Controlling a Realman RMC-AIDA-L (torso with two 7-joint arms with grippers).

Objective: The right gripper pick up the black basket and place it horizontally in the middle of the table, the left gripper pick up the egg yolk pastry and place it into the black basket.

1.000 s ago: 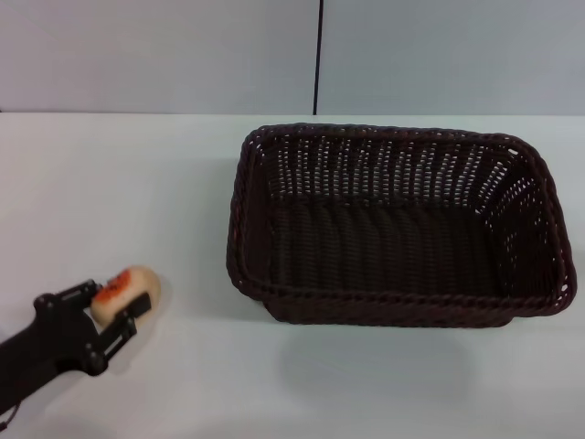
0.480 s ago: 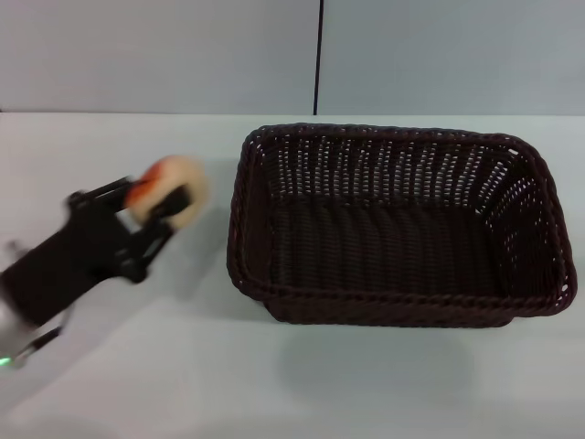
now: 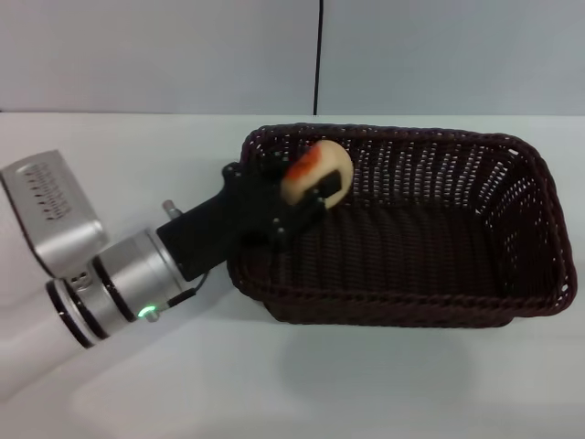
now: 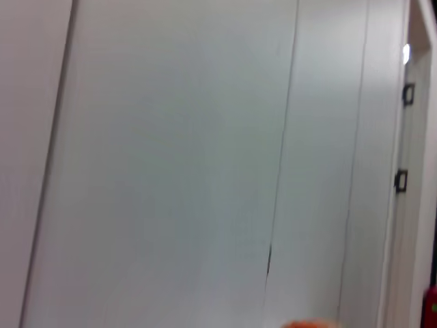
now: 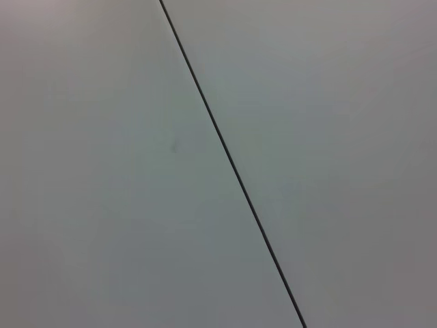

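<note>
Nearest on the left, a silver arm section with a small green light (image 3: pixel 144 314) reaches in over the white table (image 3: pixel 110 393), rising toward the right and ending in the slim black left gripper (image 3: pixel 311 183). Its two thin fingers are clamped on the egg yolk pastry (image 3: pixel 315 171), one finger on each side of the bun, with the orange-red patch turned up and to the left. The pastry is held in the air above the left far corner of the black basket (image 3: pixel 402 265), just inside the braided rim and clear of the basket floor. The basket sits flat on the table, its long side running left to right, right of the table's middle, its open-weave walls standing upright. Beyond the table stands a pale wall (image 3: pixel 164 55) with a thin dark vertical seam (image 3: pixel 319 55). The right wrist view shows only a pale surface crossed by a dark line, and the right gripper appears in none of the views.
</note>
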